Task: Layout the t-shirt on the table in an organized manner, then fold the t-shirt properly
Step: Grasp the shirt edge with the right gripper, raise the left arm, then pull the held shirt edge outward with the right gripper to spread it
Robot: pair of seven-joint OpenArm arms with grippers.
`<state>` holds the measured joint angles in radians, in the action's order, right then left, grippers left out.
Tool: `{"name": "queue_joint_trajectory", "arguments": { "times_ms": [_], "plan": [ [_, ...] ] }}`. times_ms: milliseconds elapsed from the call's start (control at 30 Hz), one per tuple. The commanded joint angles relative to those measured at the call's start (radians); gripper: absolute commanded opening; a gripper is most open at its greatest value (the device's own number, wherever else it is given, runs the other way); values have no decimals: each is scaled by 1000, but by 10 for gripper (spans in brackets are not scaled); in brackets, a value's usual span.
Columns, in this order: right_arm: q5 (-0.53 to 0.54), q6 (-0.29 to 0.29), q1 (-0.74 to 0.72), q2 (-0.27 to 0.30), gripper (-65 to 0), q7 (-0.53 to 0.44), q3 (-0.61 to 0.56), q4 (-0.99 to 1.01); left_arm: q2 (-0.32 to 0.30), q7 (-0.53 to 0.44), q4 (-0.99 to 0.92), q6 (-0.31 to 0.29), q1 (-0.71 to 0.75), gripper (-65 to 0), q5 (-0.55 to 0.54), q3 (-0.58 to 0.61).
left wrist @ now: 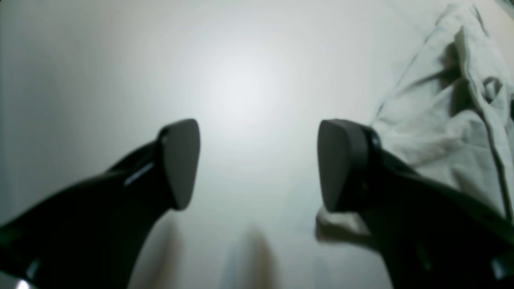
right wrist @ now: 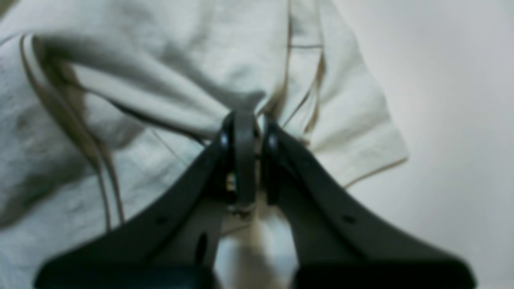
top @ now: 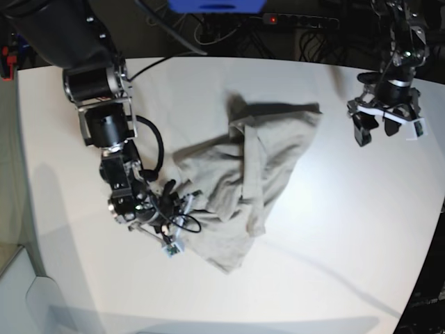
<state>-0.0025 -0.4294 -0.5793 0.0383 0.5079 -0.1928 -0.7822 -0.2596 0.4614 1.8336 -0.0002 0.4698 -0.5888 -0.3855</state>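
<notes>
The beige t-shirt (top: 257,167) lies crumpled and partly folded over itself in the middle of the white table (top: 334,243). My right gripper (top: 186,200) is at the shirt's left edge, low over the table. In the right wrist view this gripper (right wrist: 249,120) is shut on a pinched fold of the shirt (right wrist: 160,60), with a short sleeve (right wrist: 357,128) just to its right. My left gripper (top: 375,132) is open and empty, off to the shirt's right. In the left wrist view its jaws (left wrist: 259,164) stand wide apart over bare table, with the shirt (left wrist: 453,120) at the right edge.
A power strip (top: 299,21) and cables lie beyond the table's far edge, beside a blue object (top: 215,5). The table's edge curves away at the lower right (top: 417,285). The right arm's cables (top: 156,149) hang near the shirt.
</notes>
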Motion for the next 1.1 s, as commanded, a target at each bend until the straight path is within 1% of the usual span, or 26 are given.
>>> {"name": "queue_joint_trajectory", "arguments": {
  "times_ms": [0,100,233,300,400,500,600,700,767,800,933,1067],
  "plan": [
    [11,-21,-41,4,-624,-18,3,-53,-10,-23,21,-5,-3,-209,-3,-5],
    [11,-21,-40,4,-624,65,6,-184,-10,-23,24,-5,-1,-209,-3,-5],
    [14,-21,-21,8,-624,150,6,-379,-10,-23,24,-5,-3,-209,-3,-5],
    [14,-21,2,35,-624,194,8,-501,-10,-23,24,-5,-3,-209,-3,-5],
    [14,-23,40,47,-624,251,8,-647,-10,-23,24,-5,-4,-209,-3,-5],
    [14,-23,83,76,-624,300,8,-776,-8,-23,22,-5,-24,-209,-3,3],
    [14,-23,120,102,-624,332,13,-886,10,-22,19,-5,-36,-209,-3,3],
    [14,-23,150,131,-624,364,68,-988,32,-17,25,-5,-52,-209,-3,4],
    [14,-23,152,134,-624,378,117,-1021,33,-17,25,-5,-58,-209,-3,4],
    [14,-23,152,148,-624,384,146,-1035,38,-17,25,-5,-70,-209,-3,12],
    [14,-23,180,185,-624,389,258,-1071,46,-17,41,-5,-79,-209,-3,35],
    [16,-24,238,199,-624,386,376,-1133,50,-17,47,-5,-81,-209,-3,62]
  ]
}}
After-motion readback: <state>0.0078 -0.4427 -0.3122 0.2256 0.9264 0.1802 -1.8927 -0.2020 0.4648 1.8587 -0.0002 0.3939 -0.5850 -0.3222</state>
